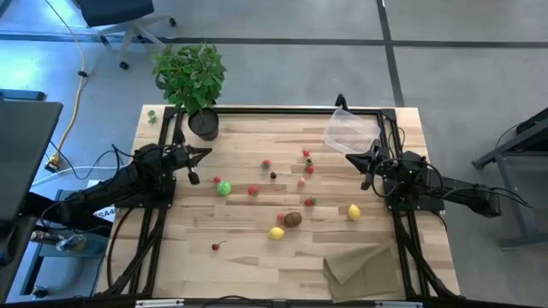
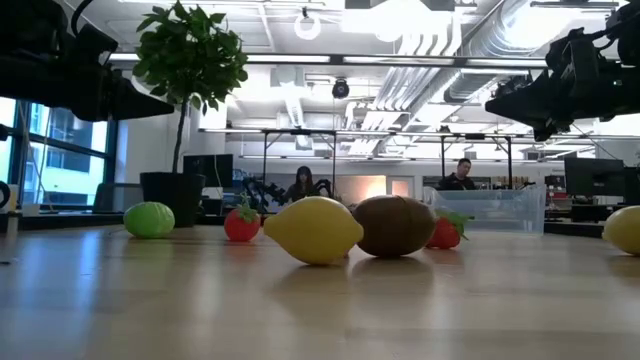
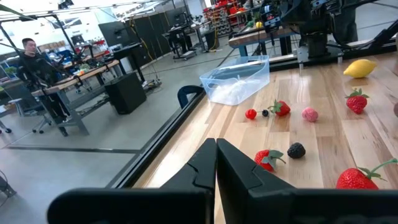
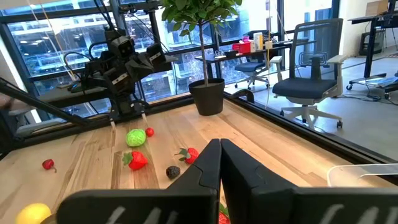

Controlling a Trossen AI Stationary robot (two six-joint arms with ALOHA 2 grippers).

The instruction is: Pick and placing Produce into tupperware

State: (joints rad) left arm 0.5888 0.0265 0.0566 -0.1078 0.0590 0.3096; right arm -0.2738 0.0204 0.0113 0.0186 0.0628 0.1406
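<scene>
High view: both fingers (image 1: 204, 154) closed, empty.

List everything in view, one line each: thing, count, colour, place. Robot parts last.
lemons: two, yellow, near half of the table, right of centre.
kiwi: one, brown, touching the nearer lemon.
lime: one, green, left of centre.
berries: several, red, plus one pink and two dark, scattered mid-table.
tupperware: one, clear, far right corner, empty.
plant: one, green in a black pot, far left corner.
paper bag: one, tan, near right, flat.
table: one, light wood.
chair: grey, beyond the table.
people: two seated, in the background.
left gripper: fingers shut, raised at left edge.
right gripper: fingers shut, raised at right edge.
</scene>
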